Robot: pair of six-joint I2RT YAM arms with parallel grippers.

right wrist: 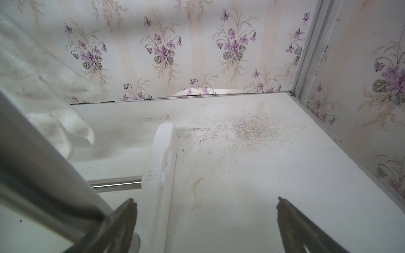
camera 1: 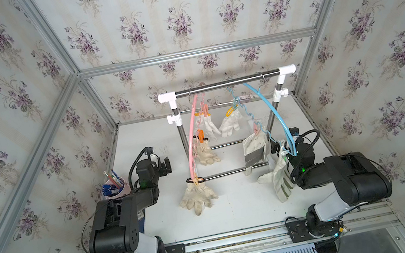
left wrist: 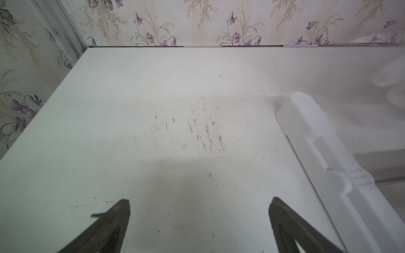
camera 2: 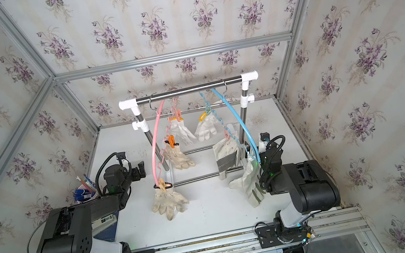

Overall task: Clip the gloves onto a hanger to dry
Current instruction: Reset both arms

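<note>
The right hand (right wrist: 205, 200) is open and empty, just right of the rack's steel post (right wrist: 43, 164). The left hand (left wrist: 199, 201) is open too, over bare white counter (left wrist: 175, 87). An off-white canvas glove (camera 1: 279, 178) hangs just left of the right hand, slightly nearer. All six gloves (camera 1: 198, 197) look clipped, three on the pink curved plastic hanger (camera 1: 191, 134), three on the blue hanger (camera 1: 275, 113). Clipping seems finished. Next, both arms should draw clear without brushing them.
</note>
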